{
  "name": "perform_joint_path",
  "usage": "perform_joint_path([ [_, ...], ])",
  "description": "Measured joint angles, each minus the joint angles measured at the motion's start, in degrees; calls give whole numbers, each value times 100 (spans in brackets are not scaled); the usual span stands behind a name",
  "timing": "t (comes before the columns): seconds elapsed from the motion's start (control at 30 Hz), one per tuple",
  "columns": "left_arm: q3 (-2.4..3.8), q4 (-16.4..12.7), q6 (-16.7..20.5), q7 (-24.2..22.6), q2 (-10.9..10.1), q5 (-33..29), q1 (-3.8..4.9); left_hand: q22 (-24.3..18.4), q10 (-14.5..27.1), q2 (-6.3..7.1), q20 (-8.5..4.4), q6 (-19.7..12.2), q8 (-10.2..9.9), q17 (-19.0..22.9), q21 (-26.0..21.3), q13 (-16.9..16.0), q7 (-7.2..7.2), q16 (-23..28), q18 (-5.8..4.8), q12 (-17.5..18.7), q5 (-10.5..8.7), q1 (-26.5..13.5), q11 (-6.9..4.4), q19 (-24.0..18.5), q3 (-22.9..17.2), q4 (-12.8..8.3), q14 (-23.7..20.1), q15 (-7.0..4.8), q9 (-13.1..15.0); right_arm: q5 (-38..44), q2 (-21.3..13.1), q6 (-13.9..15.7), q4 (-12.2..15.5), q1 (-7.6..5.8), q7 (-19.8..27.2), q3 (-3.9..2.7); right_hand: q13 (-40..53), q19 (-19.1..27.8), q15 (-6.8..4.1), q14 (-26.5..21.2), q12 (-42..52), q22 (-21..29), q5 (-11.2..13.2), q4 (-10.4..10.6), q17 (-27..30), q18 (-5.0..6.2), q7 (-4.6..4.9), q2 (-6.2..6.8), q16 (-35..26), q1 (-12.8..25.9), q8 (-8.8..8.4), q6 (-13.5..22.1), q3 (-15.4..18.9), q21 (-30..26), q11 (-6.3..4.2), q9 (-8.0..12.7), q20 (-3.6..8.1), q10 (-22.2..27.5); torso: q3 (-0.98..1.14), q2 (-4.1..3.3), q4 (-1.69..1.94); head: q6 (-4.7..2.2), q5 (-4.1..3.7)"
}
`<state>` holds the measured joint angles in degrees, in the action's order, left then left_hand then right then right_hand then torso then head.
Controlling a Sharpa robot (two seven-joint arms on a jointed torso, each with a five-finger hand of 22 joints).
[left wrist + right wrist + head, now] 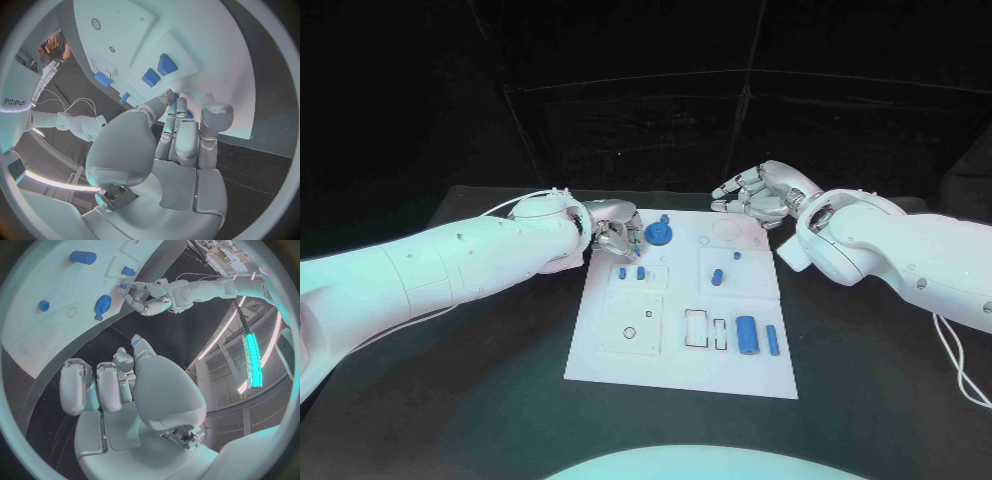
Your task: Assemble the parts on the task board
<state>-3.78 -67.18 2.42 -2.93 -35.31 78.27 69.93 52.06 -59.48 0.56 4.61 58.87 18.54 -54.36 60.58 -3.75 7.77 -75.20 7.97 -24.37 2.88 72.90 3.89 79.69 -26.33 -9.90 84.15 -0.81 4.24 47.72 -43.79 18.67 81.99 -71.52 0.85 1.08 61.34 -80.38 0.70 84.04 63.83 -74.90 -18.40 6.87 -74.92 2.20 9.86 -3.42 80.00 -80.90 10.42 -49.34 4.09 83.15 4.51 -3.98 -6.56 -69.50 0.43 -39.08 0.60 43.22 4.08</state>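
While blue gear (659,234) sits on task board (625,360), left hand (610,229) adjacent.

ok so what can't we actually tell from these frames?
- Whether the left hand holds a small blue part: its fingertips hide their contact with the white task board in the left wrist view; too small in the head view.
- What sits beside the blue gear: the left hand covers that board edge in the head view.
- Right hand: fingers curled, nothing visible inside, though the inner side is partly hidden.
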Motion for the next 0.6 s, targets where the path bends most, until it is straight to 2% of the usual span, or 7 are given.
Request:
perform_joint_path([
  [0.5, 5, 76, -25, 44, 66, 0, -5, -29, 0, 61, 0, 0, 12, -1, 0, 0, -1, 0, -1, 43, 0, 16, 0, 0, 0, 0, 0, 0, -6, 0, 1, -6, -1, 0, 1, 0, 0, 0, 0, 0, 0, 0, 0, 0, 0, 0, 0, 0, 0, 0, 0, 0, 0, 0, 0, 0, 0, 0, 2, 1, 0, 3, -9],
  [0.6, 6, 77, -48, 65, 70, 2, -3, -28, 14, 76, 0, -34, -61, 28, 0, 2, 33, 1, -1, 117, 0, 31, 14, 0, 16, -16, 0, 0, -24, 0, -2, -7, -1, 0, 1, 0, 0, 0, 0, 0, 0, 0, 0, 0, 0, 0, 0, 0, 0, 0, 0, 0, 0, 0, 0, 0, 0, 0, 2, 2, 0, 3, -9],
])
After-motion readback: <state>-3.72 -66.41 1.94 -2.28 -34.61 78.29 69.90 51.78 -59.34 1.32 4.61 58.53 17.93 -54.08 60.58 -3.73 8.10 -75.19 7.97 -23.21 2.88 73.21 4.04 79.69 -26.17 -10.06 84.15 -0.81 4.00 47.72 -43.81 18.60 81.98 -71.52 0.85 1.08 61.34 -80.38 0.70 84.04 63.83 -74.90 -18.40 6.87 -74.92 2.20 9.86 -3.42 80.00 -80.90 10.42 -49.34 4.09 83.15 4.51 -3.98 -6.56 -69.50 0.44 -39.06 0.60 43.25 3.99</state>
